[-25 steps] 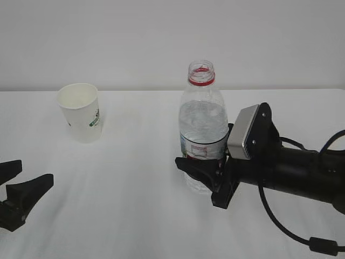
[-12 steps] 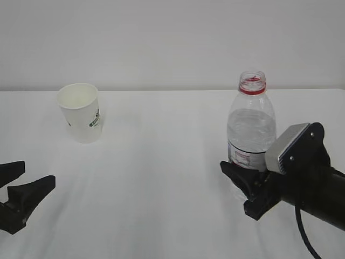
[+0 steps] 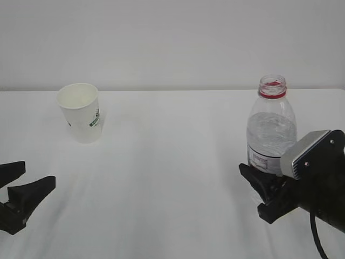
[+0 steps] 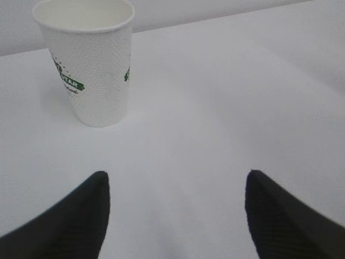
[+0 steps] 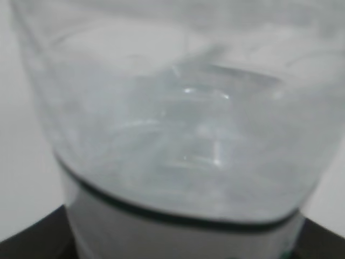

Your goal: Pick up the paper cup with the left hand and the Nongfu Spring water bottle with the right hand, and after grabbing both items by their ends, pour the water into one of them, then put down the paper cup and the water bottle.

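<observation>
White paper cup (image 3: 80, 112) stands ungrasped at the table's (image 3: 161, 162) far left; left end effector (image 3: 16, 195) gapes wide and must approach it. Right end effector (image 3: 262, 191) grips the Nongfu Spring water bottle (image 3: 271, 127).

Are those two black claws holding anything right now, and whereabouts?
The right pincer grips the clear ribbed plastic bottle around its lower body. The left pincer is open and empty, short of the white paper cup.

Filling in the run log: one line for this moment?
left hand: open, empty | right hand: grips water bottle, upright | paper cup: standing, untouched
</observation>
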Robot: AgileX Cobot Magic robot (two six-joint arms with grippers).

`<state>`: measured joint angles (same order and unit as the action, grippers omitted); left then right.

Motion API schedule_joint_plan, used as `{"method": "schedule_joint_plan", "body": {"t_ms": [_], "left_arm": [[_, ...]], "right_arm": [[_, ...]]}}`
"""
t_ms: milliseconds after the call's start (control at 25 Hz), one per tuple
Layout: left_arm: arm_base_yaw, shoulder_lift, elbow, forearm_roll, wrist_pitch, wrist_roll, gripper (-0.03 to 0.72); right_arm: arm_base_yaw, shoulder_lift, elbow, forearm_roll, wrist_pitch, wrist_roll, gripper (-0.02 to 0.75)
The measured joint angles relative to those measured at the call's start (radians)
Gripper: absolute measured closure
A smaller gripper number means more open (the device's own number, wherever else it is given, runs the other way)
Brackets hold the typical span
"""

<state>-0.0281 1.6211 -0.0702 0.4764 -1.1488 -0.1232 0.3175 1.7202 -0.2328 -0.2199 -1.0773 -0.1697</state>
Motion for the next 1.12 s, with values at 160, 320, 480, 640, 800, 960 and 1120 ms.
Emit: {"method": "schedule_joint_plan", "body": {"t_ms": [160,320,480,640,800,960,1120], "left_arm": [[0.0,0.0,0.0,0.0,0.0,0.0,0.119],[0.0,0.0,0.0,0.0,0.0,0.0,0.119],[0.0,0.0,0.0,0.0,0.0,0.0,0.119],[0.0,0.0,0.0,0.0,0.0,0.0,0.119],[0.0,0.0,0.0,0.0,0.0,0.0,0.119],[0.0,0.0,0.0,0.0,0.0,0.0,0.119],[0.0,0.0,0.0,0.0,0.0,0.0,0.12]], "right_arm": [[0.0,-0.002,0.0,0.024,0.0,-0.002,0.276],[0.0,-0.002,0.0,0.083,0.0,-0.003,0.276],[0.0,-0.002,-0.004,0.128,0.0,-0.003,0.276],[-0.012,-0.002,-0.025,0.15,0.0,-0.004,0.276],[-0.062,-0.002,-0.035,0.15,0.0,-0.007,0.276],[-0.121,-0.002,-0.035,0.155,0.0,-0.007,0.276],[-0.155,-0.004,-0.035,0.159,0.0,-0.007,0.276]]}}
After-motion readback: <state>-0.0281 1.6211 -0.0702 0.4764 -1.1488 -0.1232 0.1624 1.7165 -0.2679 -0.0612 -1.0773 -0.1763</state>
